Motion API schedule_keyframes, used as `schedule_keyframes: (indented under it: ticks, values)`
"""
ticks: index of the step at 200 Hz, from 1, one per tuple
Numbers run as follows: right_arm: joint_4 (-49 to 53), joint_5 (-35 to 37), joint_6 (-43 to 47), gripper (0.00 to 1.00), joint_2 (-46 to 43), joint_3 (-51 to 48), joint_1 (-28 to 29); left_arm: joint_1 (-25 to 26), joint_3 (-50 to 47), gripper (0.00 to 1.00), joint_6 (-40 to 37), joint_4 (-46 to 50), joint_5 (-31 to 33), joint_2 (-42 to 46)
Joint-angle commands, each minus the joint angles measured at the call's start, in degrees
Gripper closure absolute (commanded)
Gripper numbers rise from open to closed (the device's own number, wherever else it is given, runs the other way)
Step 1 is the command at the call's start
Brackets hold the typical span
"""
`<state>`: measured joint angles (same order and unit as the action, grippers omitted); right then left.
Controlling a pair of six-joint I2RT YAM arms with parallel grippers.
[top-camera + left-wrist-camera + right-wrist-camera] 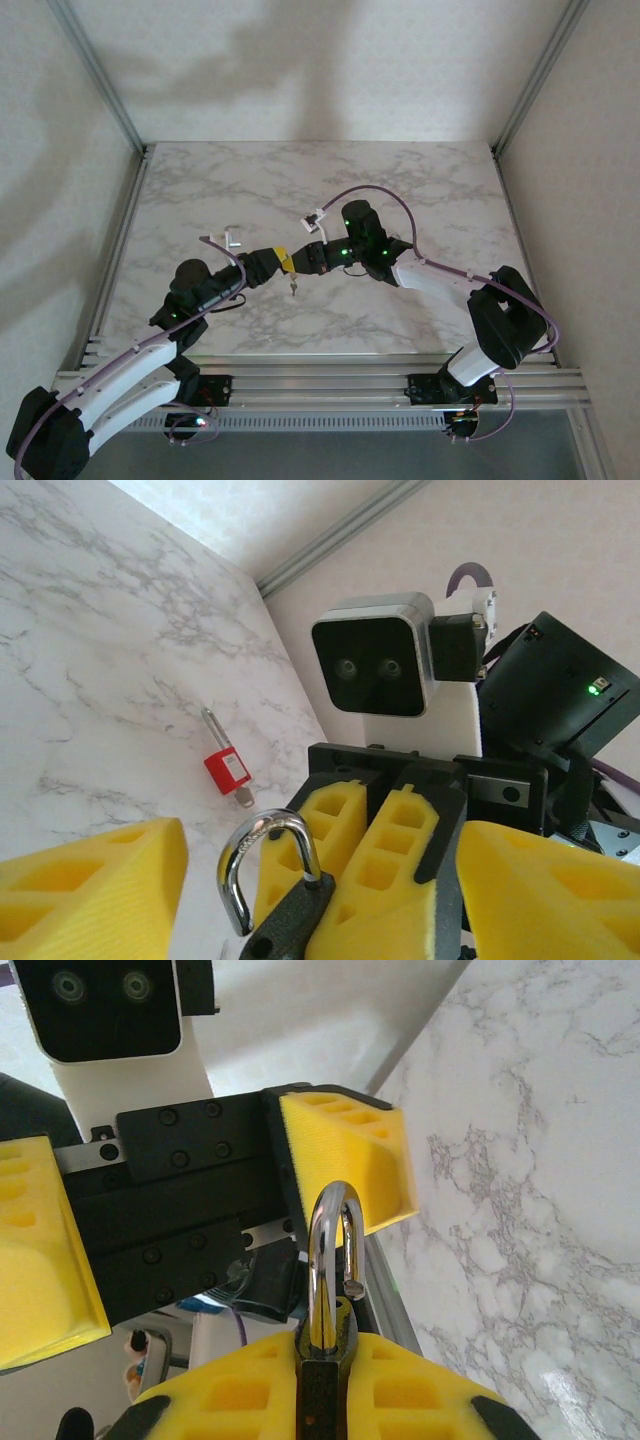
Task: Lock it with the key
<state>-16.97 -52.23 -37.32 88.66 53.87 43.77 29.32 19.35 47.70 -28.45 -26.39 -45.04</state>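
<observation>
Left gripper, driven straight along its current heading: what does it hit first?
The left gripper would likely meet the padlock, shackle first, held by the shut right gripper facing it; depth unclear.

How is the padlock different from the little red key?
The padlock is black with a curved silver loop, while the key has a red head and a thin straight blade. The padlock is pinched in the right gripper, but the key lies flat on the marble table with nothing holding it. Both have shiny metal parts.
</observation>
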Motion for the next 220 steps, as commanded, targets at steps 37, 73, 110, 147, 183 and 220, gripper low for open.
schedule_keyframes:
  ticks: [37,73,110,147,183,220]
  values:
    - [-2.17,-2.26,-0.06,1.00,-0.24,-0.34,1.26,0.39,-0.75,0.32,-0.47,-2.07,-1.03,0.47]
    - [-2.10,-1.87,0.16,1.00,-0.55,-0.46,1.32,0.39,-1.40,0.38,-0.12,-3.79,-2.80,0.55]
    - [-1.96,-1.57,0.36,1.00,-0.76,-0.52,1.32,0.39,-2.08,0.39,-0.01,-4.09,-3.51,1.26]
    - [-2.15,-1.70,0.19,1.00,-0.51,-0.43,1.34,0.39,-2.36,0.44,0.59,-5.13,-4.56,1.68]
    - [-1.95,-1.89,0.27,1.00,-0.66,-0.52,1.32,0.34,-1.73,0.48,-0.29,-3.54,-4.41,2.25]
    - [-1.97,-2.29,0.25,1.00,-0.78,-0.43,1.32,0.39,-1.25,0.55,-1.56,-1.72,-3.76,2.66]
